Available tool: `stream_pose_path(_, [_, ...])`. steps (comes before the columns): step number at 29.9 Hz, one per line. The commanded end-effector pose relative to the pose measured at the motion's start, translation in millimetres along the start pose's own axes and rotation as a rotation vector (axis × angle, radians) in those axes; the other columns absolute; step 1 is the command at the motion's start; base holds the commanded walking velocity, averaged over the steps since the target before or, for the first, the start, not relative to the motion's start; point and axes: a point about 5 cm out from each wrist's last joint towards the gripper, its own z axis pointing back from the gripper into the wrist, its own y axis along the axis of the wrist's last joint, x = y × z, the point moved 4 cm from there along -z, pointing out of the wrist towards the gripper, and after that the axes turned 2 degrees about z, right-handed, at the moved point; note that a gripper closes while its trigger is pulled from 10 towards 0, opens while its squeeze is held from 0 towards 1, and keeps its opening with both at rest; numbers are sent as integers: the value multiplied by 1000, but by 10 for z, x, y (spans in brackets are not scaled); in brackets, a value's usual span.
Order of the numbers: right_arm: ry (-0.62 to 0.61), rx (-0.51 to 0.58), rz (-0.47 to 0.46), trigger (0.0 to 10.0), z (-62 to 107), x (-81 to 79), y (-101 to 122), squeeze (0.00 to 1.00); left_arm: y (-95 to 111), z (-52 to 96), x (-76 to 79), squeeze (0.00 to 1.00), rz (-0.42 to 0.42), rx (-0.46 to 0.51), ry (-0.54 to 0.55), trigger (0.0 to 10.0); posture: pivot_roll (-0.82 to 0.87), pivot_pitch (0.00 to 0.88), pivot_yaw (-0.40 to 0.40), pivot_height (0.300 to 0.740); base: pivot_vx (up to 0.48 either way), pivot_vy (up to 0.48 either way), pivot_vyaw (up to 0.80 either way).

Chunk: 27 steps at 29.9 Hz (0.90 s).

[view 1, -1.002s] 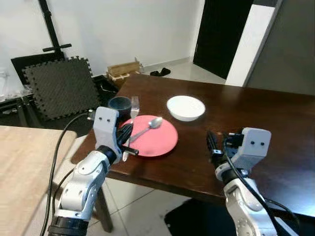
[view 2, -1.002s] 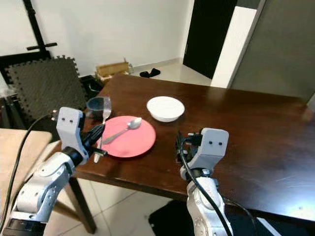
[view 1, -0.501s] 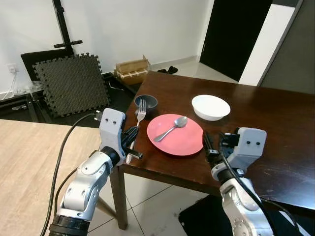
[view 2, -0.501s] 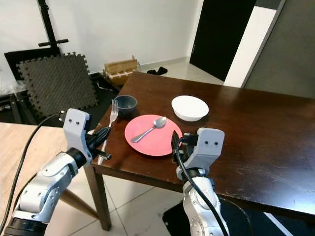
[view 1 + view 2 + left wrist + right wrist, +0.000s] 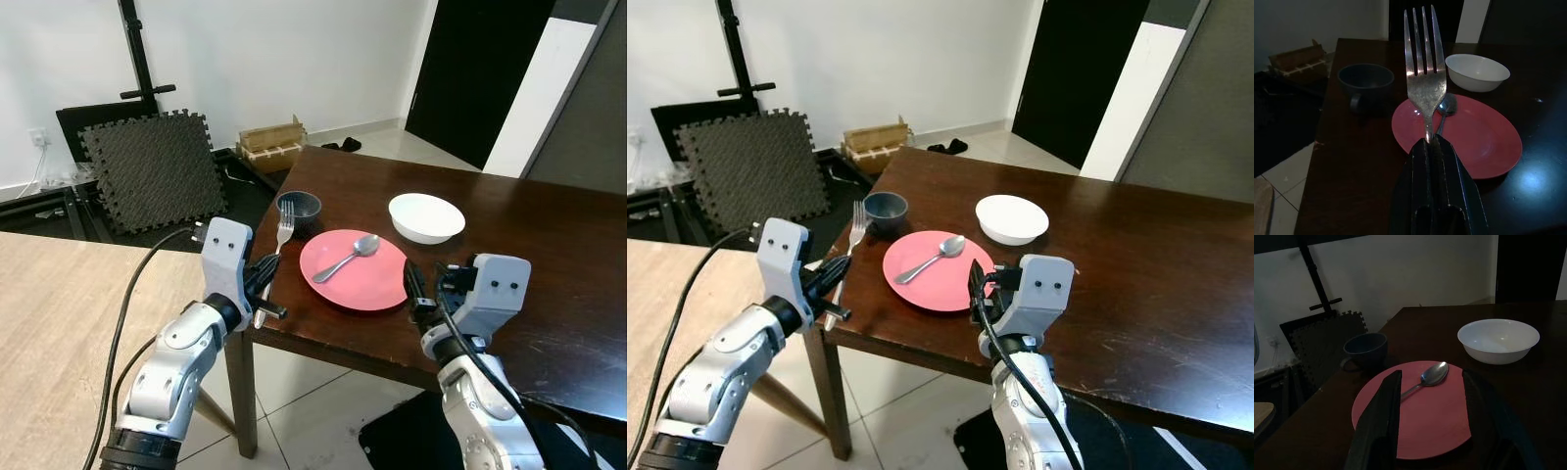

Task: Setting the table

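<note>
Left eye view: we record a dark wooden table [image 5: 509, 235] carrying a red plate [image 5: 355, 270] near its left front corner, with a spoon [image 5: 348, 258] lying across the plate, bowl end toward the far side. Just beyond the plate's left edge stands a dark blue cup [image 5: 299, 207]; a white bowl [image 5: 425, 216] sits behind the plate to the right, apart from it. Our left gripper [image 5: 263, 284] hovers at the table's left front corner, its black fingers clenched on the handle of a fork [image 5: 284, 228], tines pointing away over the tabletop between cup and plate. In the left wrist view we see the fork [image 5: 1423, 78] rising straight out of the closed fingers [image 5: 1422, 181], tines upward, with cup, plate and bowl ranged behind it. Our right gripper [image 5: 419, 286] is held at the plate's right front edge; the right wrist view shows its two fingers [image 5: 1382, 416] spread apart and empty, framing the plate [image 5: 1415, 411] and spoon [image 5: 1429, 377]. Off the table to the left we note a black foam mat [image 5: 147, 166] leaning against the white wall, and a small wooden crate [image 5: 269, 145] on the floor.
</note>
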Motion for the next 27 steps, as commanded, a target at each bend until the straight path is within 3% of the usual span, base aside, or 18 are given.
stream_pose_path(1, [-16,2,7,10000,9,33,-7,0,-18,-28,38,0,5,-11,-21,10000,-35,55,19,740,0,0,0])
stream_pose_path(8, [-20,2,7,10000,20,37,-8,0,-10,-52,70,0,12,-3,-39,10000,-37,56,22,740,0,0,0])
stream_pose_path(13, [-14,2,3,10000,28,23,-8,0,19,-83,134,0,3,13,-76,10000,-37,54,24,740,442,0,0])
stream_pose_path(27, [-24,1,4,10000,41,37,-8,0,23,-107,185,0,6,16,-105,10000,-45,59,29,740,451,0,-751])
